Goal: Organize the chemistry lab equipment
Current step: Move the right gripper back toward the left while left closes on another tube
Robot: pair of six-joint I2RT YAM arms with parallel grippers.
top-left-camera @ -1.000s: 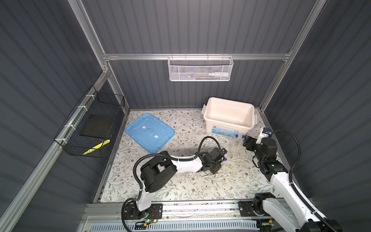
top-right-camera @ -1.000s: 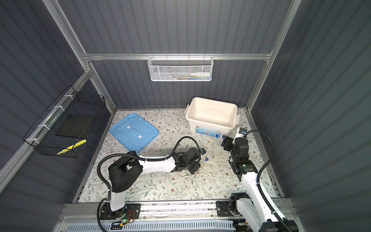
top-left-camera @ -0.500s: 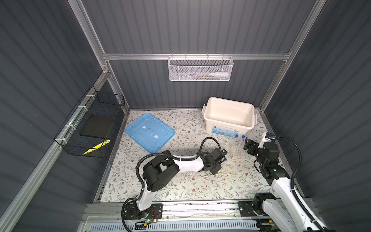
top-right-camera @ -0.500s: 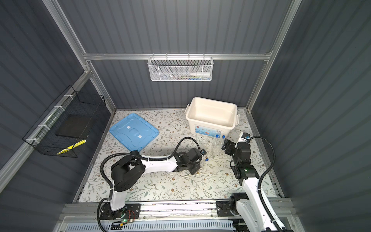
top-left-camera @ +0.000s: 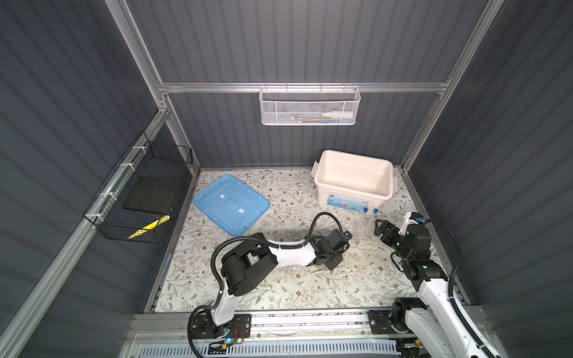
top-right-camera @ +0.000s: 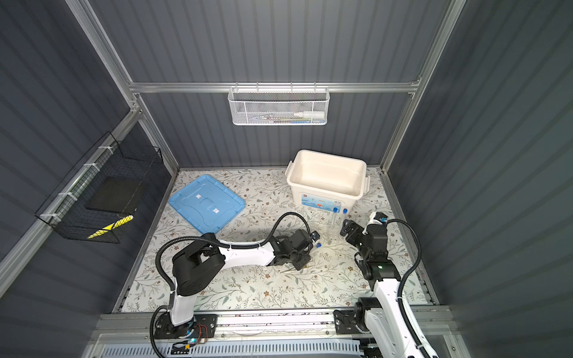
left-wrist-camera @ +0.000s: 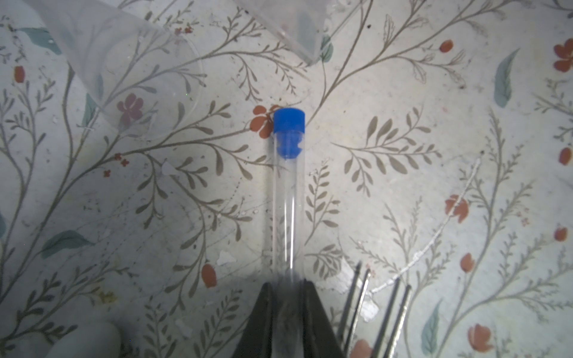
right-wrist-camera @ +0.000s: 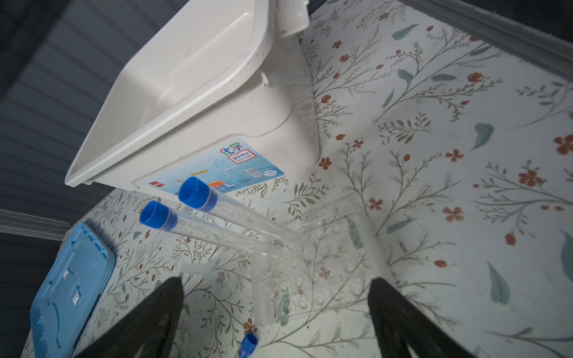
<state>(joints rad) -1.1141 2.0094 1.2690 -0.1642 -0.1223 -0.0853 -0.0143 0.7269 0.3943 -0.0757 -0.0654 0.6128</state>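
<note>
Narrowed since a second ago, the left hand (left-wrist-camera: 287, 283) clamps the bottom end of a slim clear blue-capped test tube (left-wrist-camera: 286, 201) lying on the floral-patterned table (left-wrist-camera: 434, 124). Thin metal tweezers (left-wrist-camera: 372, 307) lie just beside that hand, and a small clear funnel sits near the cap. The right hand (right-wrist-camera: 276, 280), spread wider than before, hangs released over the clear plastic tube rack (right-wrist-camera: 310, 279), where two more blue-capped tubes (right-wrist-camera: 242, 215) stand. Bare table spreads toward the near rail. The cream plastic box (right-wrist-camera: 217, 124) behind has a label reading "化学".
</note>
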